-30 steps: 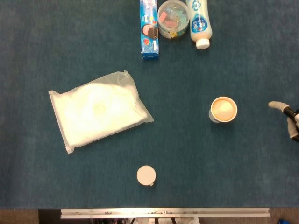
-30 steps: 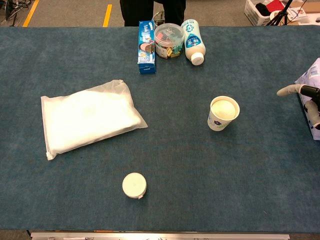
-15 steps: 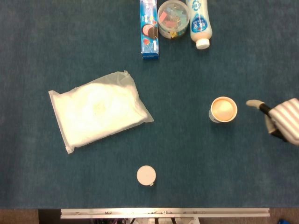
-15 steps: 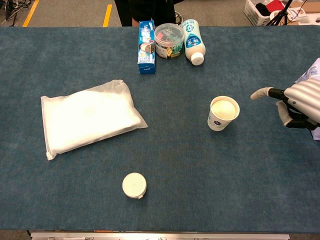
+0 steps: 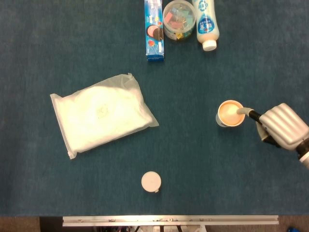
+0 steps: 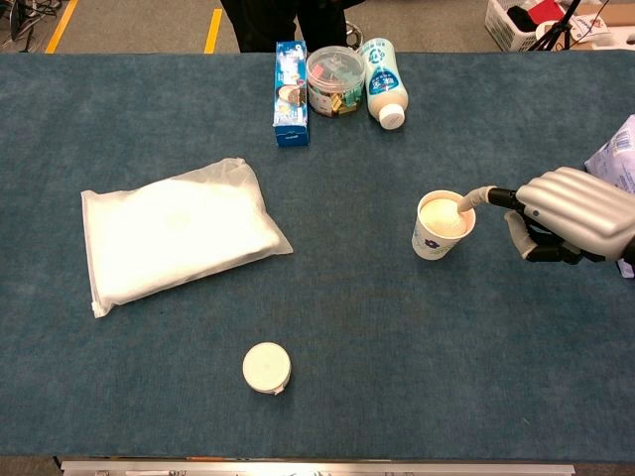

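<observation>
A paper cup (image 5: 231,113) (image 6: 442,225) filled with a pale drink stands upright right of the table's middle. My right hand (image 5: 282,125) (image 6: 571,213) hovers just right of it, back upward. Its index finger stretches out over the cup's right rim while the thumb points downward beside the cup. It holds nothing. Whether the index finger touches the rim I cannot tell. My left hand shows in neither view.
A white plastic bag (image 5: 102,115) (image 6: 174,233) lies at the left. A small round white lid (image 5: 151,181) (image 6: 266,367) sits near the front edge. At the back stand a blue cookie box (image 5: 154,29), a jar of clips (image 5: 179,19) and a lying white bottle (image 5: 205,21). A printed packet (image 6: 617,154) lies at the right edge.
My right hand has come in from the right edge leftward to the cup; its index finger now reaches over the rim. The cup and the other things have not moved.
</observation>
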